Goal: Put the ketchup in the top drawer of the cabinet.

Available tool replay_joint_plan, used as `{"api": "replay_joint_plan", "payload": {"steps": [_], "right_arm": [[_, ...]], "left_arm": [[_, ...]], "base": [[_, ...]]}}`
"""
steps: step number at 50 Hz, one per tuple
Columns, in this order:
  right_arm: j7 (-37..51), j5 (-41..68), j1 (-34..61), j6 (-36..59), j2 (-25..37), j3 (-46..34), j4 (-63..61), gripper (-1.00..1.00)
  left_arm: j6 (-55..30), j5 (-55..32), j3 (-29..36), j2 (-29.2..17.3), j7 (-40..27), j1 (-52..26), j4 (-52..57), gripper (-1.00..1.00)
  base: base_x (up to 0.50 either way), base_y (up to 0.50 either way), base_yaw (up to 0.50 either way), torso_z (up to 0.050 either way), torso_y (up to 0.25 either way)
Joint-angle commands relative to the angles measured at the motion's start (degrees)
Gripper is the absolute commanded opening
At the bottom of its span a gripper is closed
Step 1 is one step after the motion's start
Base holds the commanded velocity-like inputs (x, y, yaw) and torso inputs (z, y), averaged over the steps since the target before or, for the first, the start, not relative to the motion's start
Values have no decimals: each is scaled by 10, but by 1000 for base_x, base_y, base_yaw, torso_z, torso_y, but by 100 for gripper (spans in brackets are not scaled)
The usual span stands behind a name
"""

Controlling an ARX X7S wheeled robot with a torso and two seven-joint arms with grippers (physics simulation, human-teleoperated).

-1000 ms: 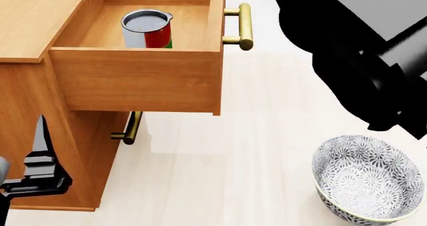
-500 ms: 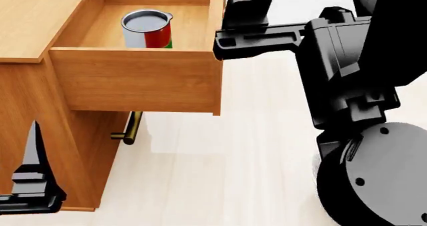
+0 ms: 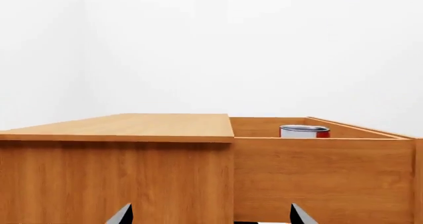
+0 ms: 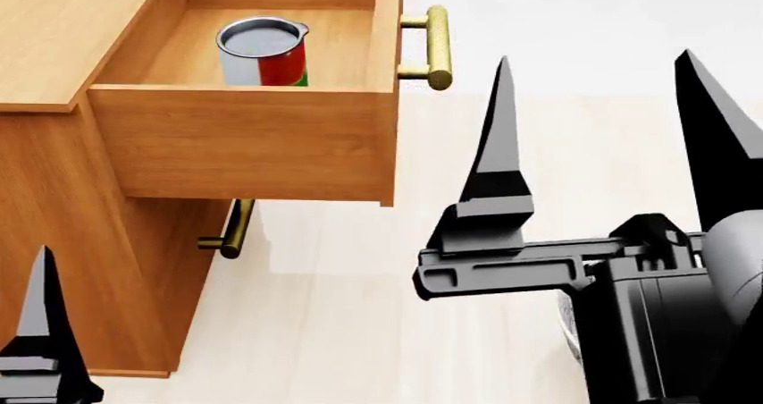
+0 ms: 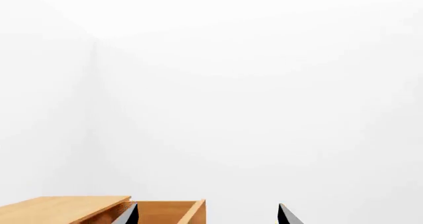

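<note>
The can (image 4: 261,53) stands upright inside the top drawer (image 4: 245,140), which is pulled out from the cabinet (image 4: 66,37). It sits on the drawer floor toward the back, clear of the front panel w/ the brass handle (image 4: 435,46); silver lid up, red label w/ a bit of green at the base. From the left wrist view only the can's lid and a strip of red show over the drawer's side wall (image 3: 304,131).

Below the open drawer, the lower drawer is closed, its brass handle (image 4: 232,230) just under the top drawer's bottom edge.

Right claw (image 4: 602,127) is in front of the cabinet over the pale floor (image 4: 334,315), well apart from the top drawer's handle, fingers pointing up and spread wide w/ nothing between them. One finger (image 4: 498,145) sits nearer the drawer, the other toward the view's right edge.

Left claw (image 3: 208,215): both tips show spread apart in the left wrist view, nothing held, facing the cabinet's side. In the head view only one finger (image 4: 42,324) shows, at the lower left corner beside the cabinet's side.
</note>
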Motion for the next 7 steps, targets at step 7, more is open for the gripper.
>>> {"api": "replay_joint_plan", "payload": {"steps": [7], "right_arm": [[82,-108,-46,12,35,-14,-84,100]], "left_arm": [[19,4,0,-20,-16,43,55,100]], "base": [[0,0,0,0,0]]}}
